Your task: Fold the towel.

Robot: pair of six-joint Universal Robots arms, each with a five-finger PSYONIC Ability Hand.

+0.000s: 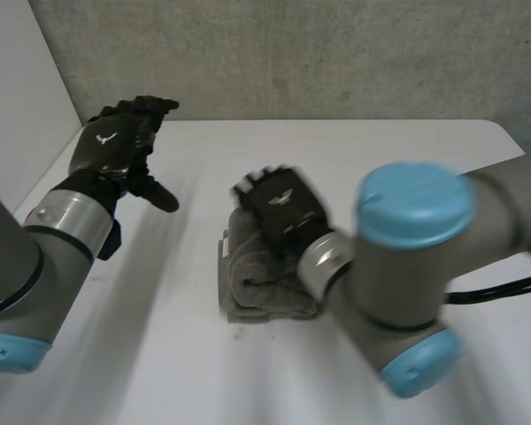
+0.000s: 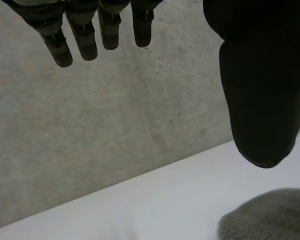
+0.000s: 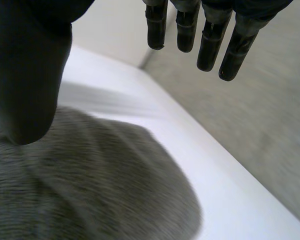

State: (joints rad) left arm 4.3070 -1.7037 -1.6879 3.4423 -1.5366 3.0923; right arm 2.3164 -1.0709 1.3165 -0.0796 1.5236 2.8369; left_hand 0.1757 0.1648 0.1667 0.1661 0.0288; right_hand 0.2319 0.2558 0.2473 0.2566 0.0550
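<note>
- A grey, thick terry towel (image 1: 267, 282) lies on the white tabletop (image 1: 159, 363) as a compact bundle of several layers, under the palm of the right hand (image 1: 285, 211).
- The right hand is held wide. Its fingers (image 3: 210, 47) are straight and reach past the far edge of the towel, and nothing is held by it. Whether the palm touches the cloth cannot be told.
- The left hand (image 1: 113, 146) is raised well apart from the towel. Its fingers are relaxed and parted from the thumb, and nothing is held by it.
- The towel is judged to be light, limp and not fragile. Its rough pile should not be slippery, but the layers can shift on each other or open again when they are let go.
- Hold should be taken at a free edge or a corner near the fingertips, with all layers pinched together between fingers and thumb. A grasp in the middle would probably only bunch the cloth.
- The folding is judged to be nearly done. Perhaps one more fold or a flattening press is needed.
</note>
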